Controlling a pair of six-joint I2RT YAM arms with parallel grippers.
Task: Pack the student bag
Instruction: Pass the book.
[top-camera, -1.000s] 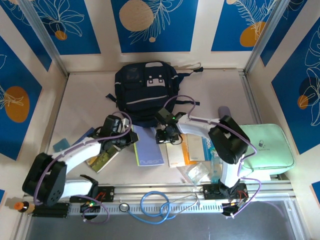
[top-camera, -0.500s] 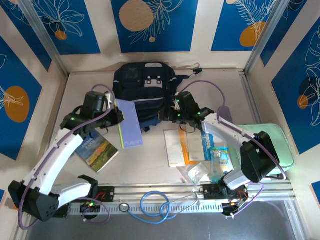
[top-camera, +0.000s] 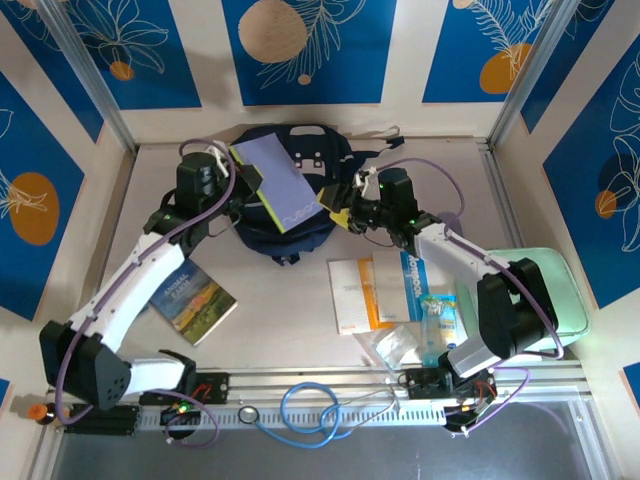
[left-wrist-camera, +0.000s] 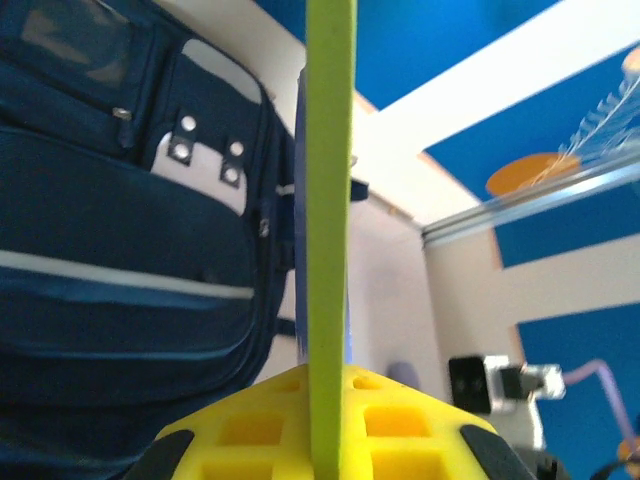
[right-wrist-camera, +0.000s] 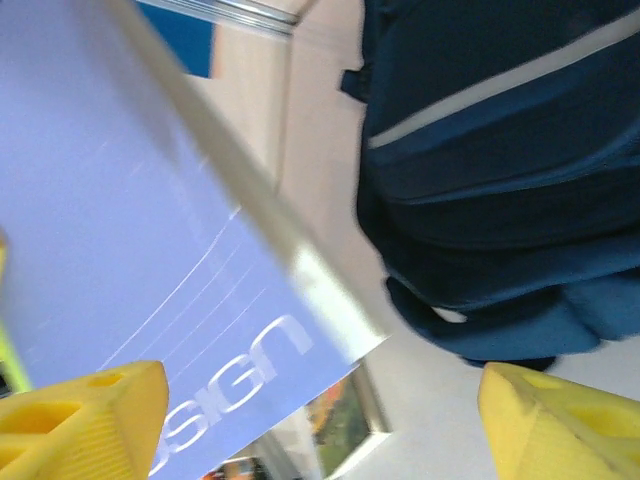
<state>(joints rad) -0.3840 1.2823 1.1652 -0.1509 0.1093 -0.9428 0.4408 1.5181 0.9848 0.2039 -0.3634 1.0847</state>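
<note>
1. Our left end effector (left-wrist-camera: 330, 425) is clamped on the lavender notebook (top-camera: 280, 185), holding it tilted above the student bag (top-camera: 292, 235).
2. Our right end effector (top-camera: 343, 208) has its jaws apart and empty, just beside the notebook's lower corner.
3. We judge this is the loading step. Next we must line the notebook's edge up with the bag's mouth, which the notebook hides from us.
4. The bag sits at the far middle of the table (top-camera: 285, 300), close to the back wall. There is bare room in front of it, and booklets (top-camera: 365, 295) lie near on the right.

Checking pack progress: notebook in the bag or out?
Out. Notebook shows whole over the student bag, clamped in the left gripper.
</note>
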